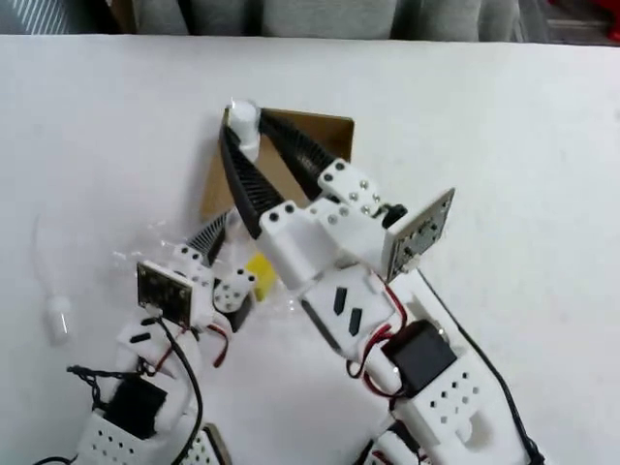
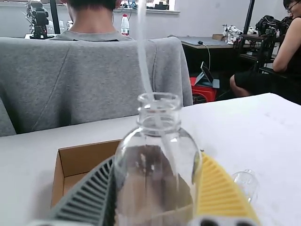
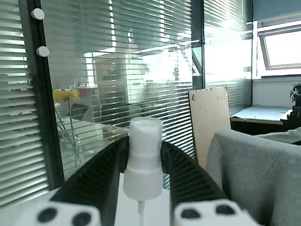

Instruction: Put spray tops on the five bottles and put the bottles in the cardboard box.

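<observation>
The white table (image 1: 504, 116) carries an open-topped brown cardboard box (image 1: 332, 131) near its middle. The right arm crosses over the box and hides most of its interior; the part seen from the left wrist is plain cardboard wall and floor. Just short of the box, the left claw (image 2: 156, 161) is closed on a clear round-shouldered bottle (image 2: 157, 141), upright between one grey and one yellow finger. Above it, the right claw (image 3: 143, 148) is clamped on a white plastic spray top (image 3: 143, 155), its head held clear of the neck. Its thin white tube (image 2: 142, 52) runs down through the neck into the bottle. A second white spray top (image 1: 58, 315) lies on the table, well apart.
</observation>
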